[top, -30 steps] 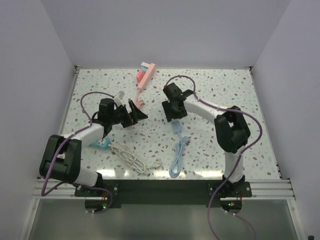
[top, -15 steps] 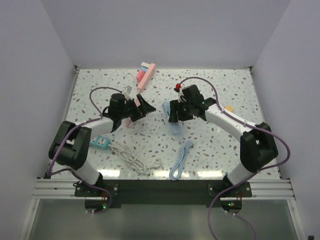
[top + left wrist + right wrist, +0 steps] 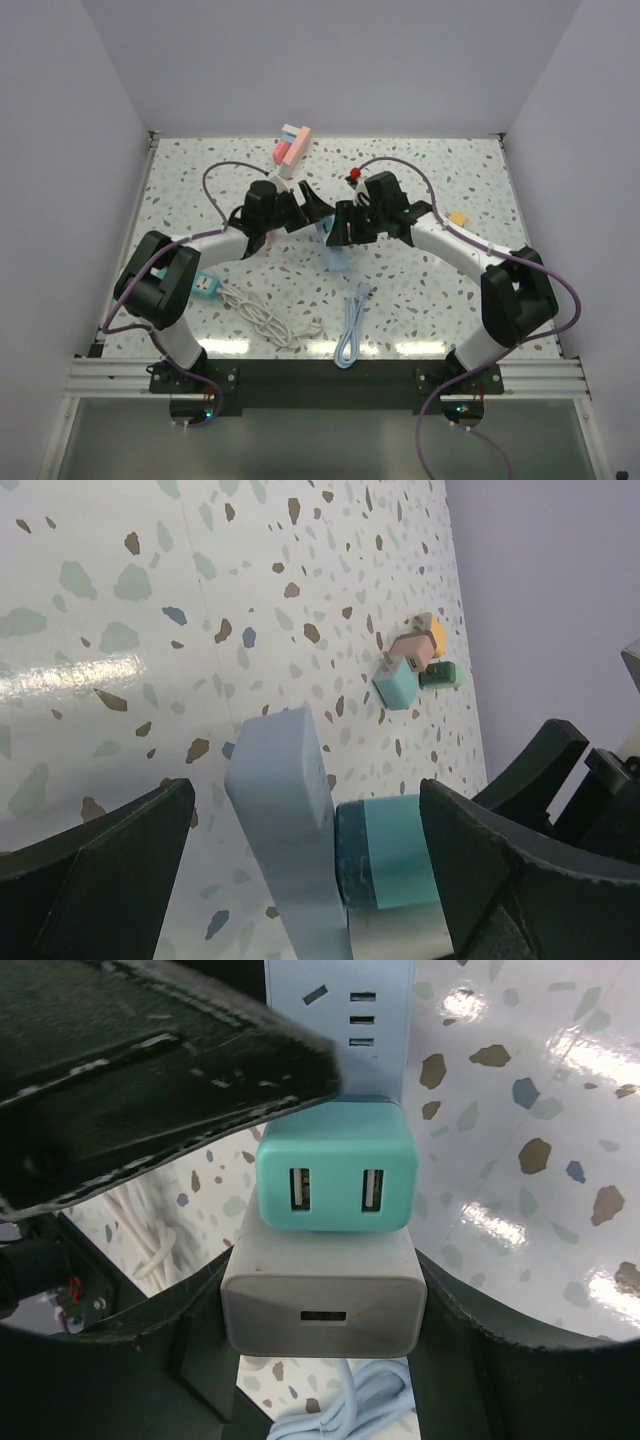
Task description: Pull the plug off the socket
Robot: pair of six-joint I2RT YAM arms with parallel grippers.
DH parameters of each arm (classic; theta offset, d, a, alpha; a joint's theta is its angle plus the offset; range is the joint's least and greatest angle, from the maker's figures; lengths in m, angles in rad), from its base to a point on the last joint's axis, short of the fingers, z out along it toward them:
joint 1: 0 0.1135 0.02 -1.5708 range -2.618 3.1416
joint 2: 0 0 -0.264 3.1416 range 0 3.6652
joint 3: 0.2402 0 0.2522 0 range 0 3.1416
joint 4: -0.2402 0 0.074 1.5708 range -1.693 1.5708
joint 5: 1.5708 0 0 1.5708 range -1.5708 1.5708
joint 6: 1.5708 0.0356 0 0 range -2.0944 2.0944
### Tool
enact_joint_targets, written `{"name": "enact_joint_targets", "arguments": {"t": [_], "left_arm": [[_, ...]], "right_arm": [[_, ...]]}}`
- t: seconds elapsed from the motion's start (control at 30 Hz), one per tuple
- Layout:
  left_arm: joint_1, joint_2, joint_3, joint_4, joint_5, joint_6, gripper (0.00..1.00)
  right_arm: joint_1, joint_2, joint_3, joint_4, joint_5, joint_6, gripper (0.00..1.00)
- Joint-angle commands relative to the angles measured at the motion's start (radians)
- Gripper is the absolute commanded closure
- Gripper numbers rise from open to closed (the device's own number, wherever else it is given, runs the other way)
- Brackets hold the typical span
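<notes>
Plain pale purple walls [image 3: 330, 60] stand at nine, twelve and three o'clock around a shiny, speckled white table [image 3: 420, 300].

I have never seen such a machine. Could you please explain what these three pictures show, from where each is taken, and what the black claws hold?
Two robot arms are bolted to a speckled table. The overhead picture looks down on both; the other two come from a camera on each wrist. The arms meet over a light blue power strip carrying a teal charger and a white charger. The right gripper appears to clamp the white charger; the left gripper is open around the strip. A pink strip, a white cable and a blue cable also lie on the table.
</notes>
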Motion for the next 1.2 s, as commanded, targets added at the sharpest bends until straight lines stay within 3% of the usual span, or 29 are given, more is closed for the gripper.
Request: {"name": "enact_joint_targets", "arguments": {"t": [0.0,0.2,0.3,0.33,0.4,0.43,0.5,0.53,0.57,0.7,0.93,1.17], "left_arm": [[-0.021,0.028,0.047,-0.011,-0.071,0.059,0.0],[-0.041,0.06,0.078,-0.062,-0.137,0.097,0.0],[-0.046,0.066,0.074,-0.048,-0.13,0.1,0.13],[-0.046,0.068,0.072,-0.038,-0.108,0.1,0.26],[-0.046,0.069,0.06,-0.011,-0.085,0.097,0.4],[-0.046,0.068,0.055,-0.005,-0.068,0.096,0.56],[-0.046,0.065,0.031,0.016,-0.056,0.096,0.72],[-0.046,0.063,0.023,0.015,-0.057,0.097,0.93],[-0.046,0.062,0.014,-0.002,-0.059,0.105,1.0],[-0.043,0.054,-0.003,-0.037,-0.08,0.159,1.0],[-0.009,0.077,-0.045,-0.047,-0.09,0.209,1.0],[-0.007,0.145,-0.009,-0.067,-0.062,0.223,1.0]], "right_arm": [[0.01,-0.044,0.007,0.072,-0.099,0.059,1.0],[0.01,-0.061,-0.003,0.105,-0.122,0.079,1.0],[0.01,-0.064,-0.003,0.11,-0.115,0.083,1.0],[0.01,-0.062,-0.006,0.11,-0.113,0.088,1.0],[0.01,-0.062,-0.012,0.118,-0.106,0.091,1.0],[0.01,-0.061,-0.013,0.119,-0.102,0.096,1.0],[0.01,-0.056,-0.015,0.121,-0.099,0.097,1.0],[0.009,-0.056,-0.012,0.118,-0.099,0.093,1.0],[0.007,-0.053,-0.003,0.104,-0.099,0.088,1.0],[-0.025,-0.09,0.005,0.046,-0.116,0.051,1.0],[-0.245,-0.228,-0.076,0.033,-0.205,0.03,1.0],[-0.272,-0.179,-0.017,-0.063,-0.348,-0.035,1.0]]}}
